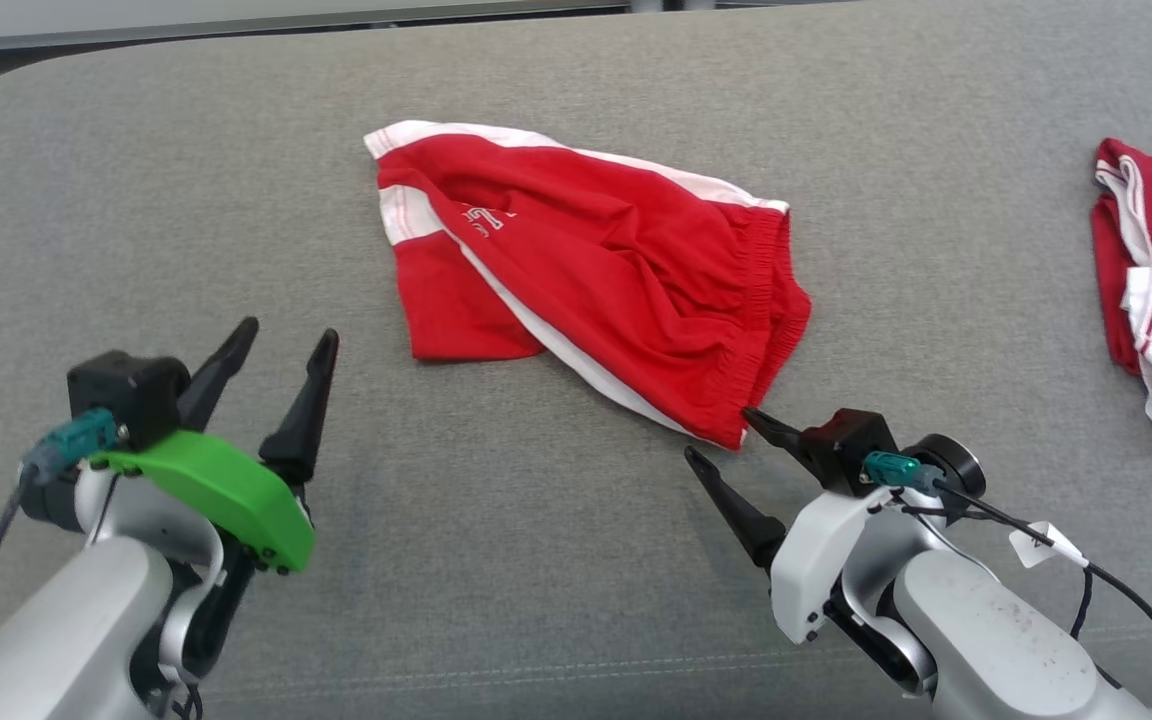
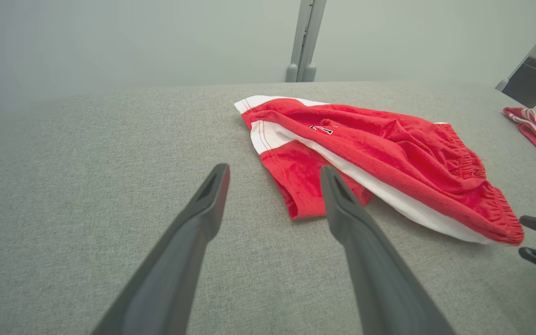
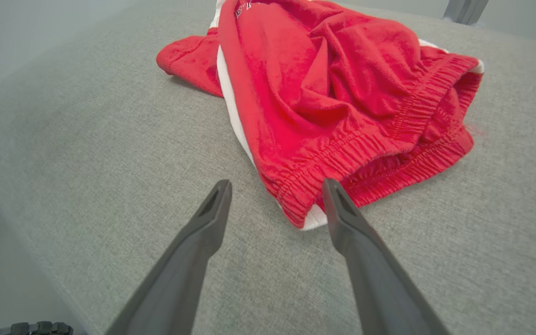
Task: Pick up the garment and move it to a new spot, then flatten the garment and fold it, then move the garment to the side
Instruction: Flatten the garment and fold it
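Left gripper hovers agape; right gripper gapes beside the red shorts

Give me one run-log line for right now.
garment: rumpled on grey surface | left gripper: open, clear of it | right gripper: open, at its waistband corner

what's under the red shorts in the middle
The red shorts lie crumpled on the grey surface, which shows all round them. Their top fold overlaps a red leg and a white stripe. Whatever lies beneath the cloth is covered.
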Controlling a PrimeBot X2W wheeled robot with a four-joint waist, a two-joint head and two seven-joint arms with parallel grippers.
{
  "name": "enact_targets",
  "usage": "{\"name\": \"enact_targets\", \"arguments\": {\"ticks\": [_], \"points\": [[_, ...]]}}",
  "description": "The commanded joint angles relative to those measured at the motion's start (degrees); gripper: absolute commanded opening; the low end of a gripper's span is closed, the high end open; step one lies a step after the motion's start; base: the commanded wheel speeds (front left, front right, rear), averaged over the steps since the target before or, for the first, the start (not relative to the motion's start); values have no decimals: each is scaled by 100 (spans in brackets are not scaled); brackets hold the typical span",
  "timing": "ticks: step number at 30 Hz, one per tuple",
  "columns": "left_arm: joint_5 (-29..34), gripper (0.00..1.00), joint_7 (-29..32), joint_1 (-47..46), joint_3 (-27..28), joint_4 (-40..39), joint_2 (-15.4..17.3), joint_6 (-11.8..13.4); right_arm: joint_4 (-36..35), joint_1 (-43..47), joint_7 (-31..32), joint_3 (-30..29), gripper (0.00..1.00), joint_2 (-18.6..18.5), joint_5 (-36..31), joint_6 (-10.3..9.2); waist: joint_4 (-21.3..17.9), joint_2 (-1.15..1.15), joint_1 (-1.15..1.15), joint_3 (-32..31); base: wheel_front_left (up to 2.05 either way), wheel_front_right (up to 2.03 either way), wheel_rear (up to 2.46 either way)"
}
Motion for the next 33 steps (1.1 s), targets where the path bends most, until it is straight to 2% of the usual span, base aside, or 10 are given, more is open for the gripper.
{"name": "enact_targets", "arguments": {"ticks": [1,7,14,23,33], "points": [[9,100,-73,146,2,-125,4,98,100,-84,-34,42,100,-37,25,-1,409,0,0,-86,0,0,0],[56,100,-364,693,50,-813,37,546,792,-324,-150,137,100,-54,197,-1,760,0,0,-93,0,0,0],[65,100,-470,989,64,-1246,75,831,1027,-319,-393,5,100,-161,241,-1,862,0,0,-156,0,0,0],[-34,100,-557,1283,84,-1460,117,965,653,73,-290,-347,100,-279,71,-1,700,0,0,-164,0,0,0],[-15,100,-517,1244,17,-1478,77,933,422,298,-53,-398,100,-120,58,-1,727,0,0,-105,0,0,0]]}}
